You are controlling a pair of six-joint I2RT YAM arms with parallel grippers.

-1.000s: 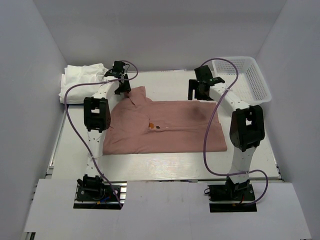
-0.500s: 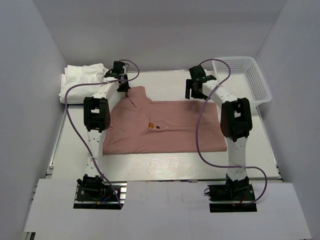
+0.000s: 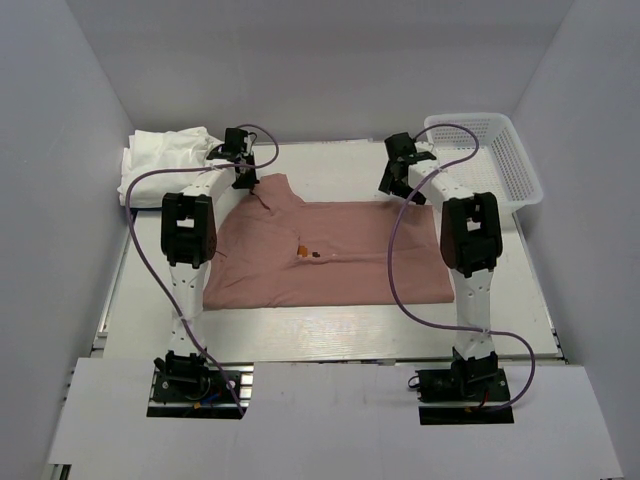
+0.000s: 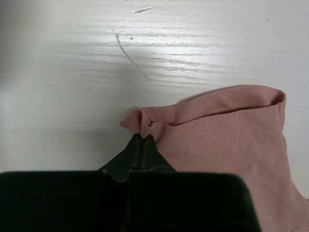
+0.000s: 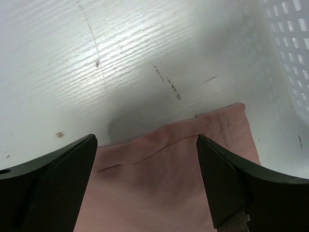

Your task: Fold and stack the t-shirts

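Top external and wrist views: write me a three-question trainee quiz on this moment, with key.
1. True or false: the left gripper is shut on the edge of the dusty-pink cotton t-shirt.
2. The right gripper is: A) open over the shirt's far edge; B) shut on the shirt; C) shut on nothing.
3. Fill in: the white folded t-shirts lie at the white table's far ____ corner.
Key: 1 true; 2 A; 3 left.

Plain grey walls point(image 3: 320, 60), white wood-grain table point(image 3: 330, 335)
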